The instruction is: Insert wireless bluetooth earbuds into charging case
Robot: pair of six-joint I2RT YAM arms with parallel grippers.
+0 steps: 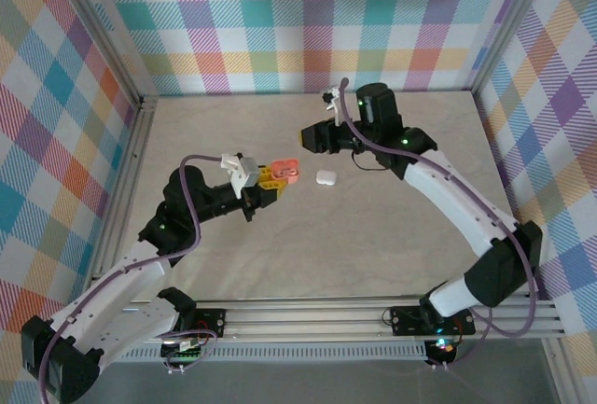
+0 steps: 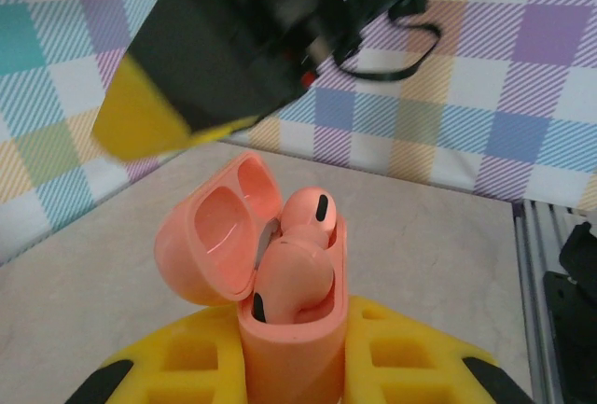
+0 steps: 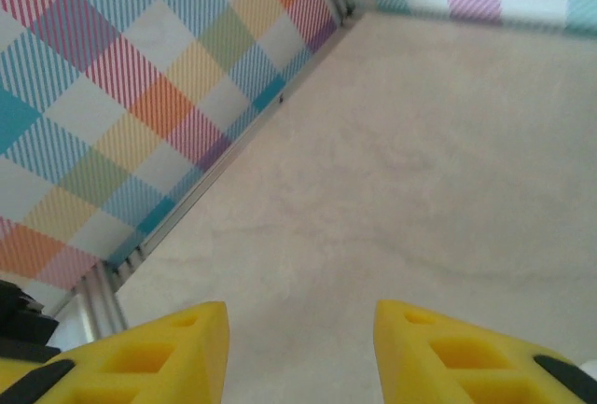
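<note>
Clamping the open salmon case (image 2: pixel 291 355), left claw (image 1: pixel 270 178) should hold it steady while right claw (image 3: pixel 300 348), fingers apart beyond the case, nudges both earbuds (image 2: pixel 295 278) flush.

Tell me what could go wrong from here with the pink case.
1. The pink case sits in the left gripper with its lid open and two pink earbuds inside; a tilt might spill them.
2. The right gripper, open and empty, hangs close to the lid and could knock it.
</note>
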